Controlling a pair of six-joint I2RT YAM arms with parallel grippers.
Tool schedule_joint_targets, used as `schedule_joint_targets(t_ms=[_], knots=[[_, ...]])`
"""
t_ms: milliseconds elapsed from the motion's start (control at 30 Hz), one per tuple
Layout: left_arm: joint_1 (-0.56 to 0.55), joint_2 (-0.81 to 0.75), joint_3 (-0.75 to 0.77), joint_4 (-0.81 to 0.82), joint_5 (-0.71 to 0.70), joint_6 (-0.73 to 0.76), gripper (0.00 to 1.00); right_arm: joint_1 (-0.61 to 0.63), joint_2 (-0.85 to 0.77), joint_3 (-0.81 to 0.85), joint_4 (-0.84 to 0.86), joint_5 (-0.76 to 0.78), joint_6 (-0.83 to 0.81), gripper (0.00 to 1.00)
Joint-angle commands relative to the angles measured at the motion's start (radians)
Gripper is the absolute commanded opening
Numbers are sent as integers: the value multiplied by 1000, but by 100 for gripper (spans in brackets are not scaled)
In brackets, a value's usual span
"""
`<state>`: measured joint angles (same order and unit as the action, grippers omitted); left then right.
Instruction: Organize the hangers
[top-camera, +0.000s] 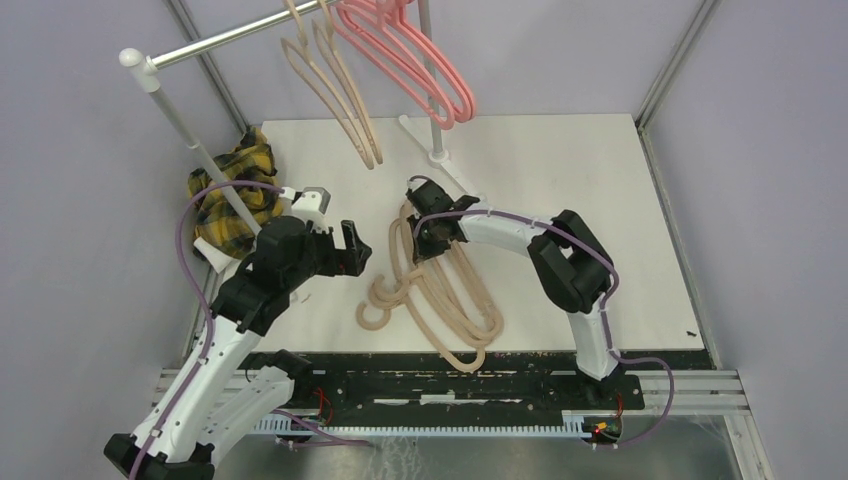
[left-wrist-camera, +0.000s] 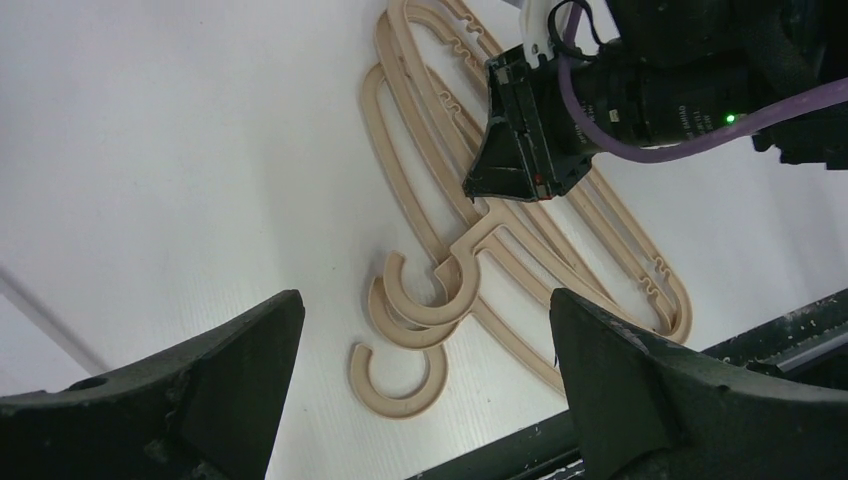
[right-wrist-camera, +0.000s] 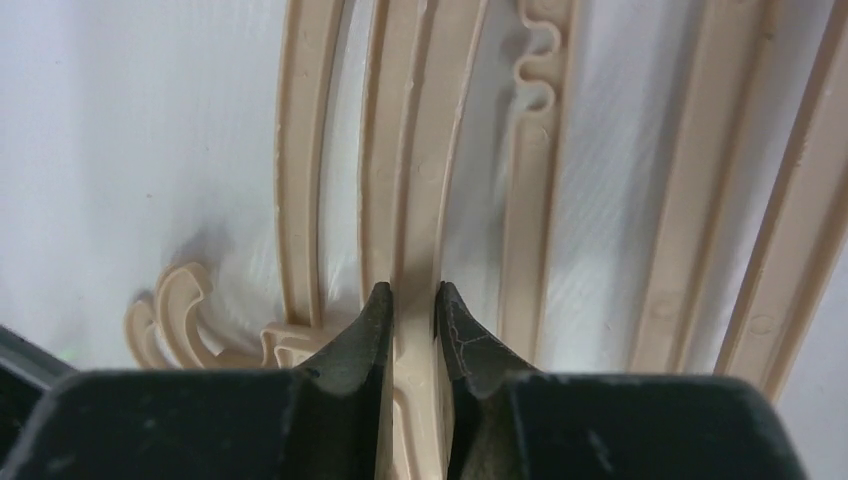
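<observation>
A pile of beige hangers lies on the white table, hooks pointing front left; it also shows in the left wrist view. My right gripper is down on the pile and shut on the bar of one beige hanger, fingers on either side of it. My left gripper is open and empty, held above the table left of the pile, the hooks between its fingers in its view. Two beige hangers and several pink hangers hang on the rail.
A yellow-black plaid cloth lies at the back left by the rack's post. The rack's other post and foot stand at the back middle. The table's black front edge runs under the end of one hanger of the pile.
</observation>
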<state>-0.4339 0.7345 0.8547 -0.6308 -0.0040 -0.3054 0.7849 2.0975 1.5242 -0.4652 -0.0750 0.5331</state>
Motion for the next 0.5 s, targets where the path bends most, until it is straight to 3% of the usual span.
schedule_joint_targets(t_ms=[0, 167, 467], knots=[[-2, 3, -18, 96, 68, -49, 99, -56, -186, -64, 104, -53, 85, 11], [-1, -31, -79, 227, 183, -85, 99, -174, -286, -198, 454, -282, 414, 9], [-11, -31, -148, 356, 266, -132, 99, -195, -207, -134, 815, -315, 767, 8]])
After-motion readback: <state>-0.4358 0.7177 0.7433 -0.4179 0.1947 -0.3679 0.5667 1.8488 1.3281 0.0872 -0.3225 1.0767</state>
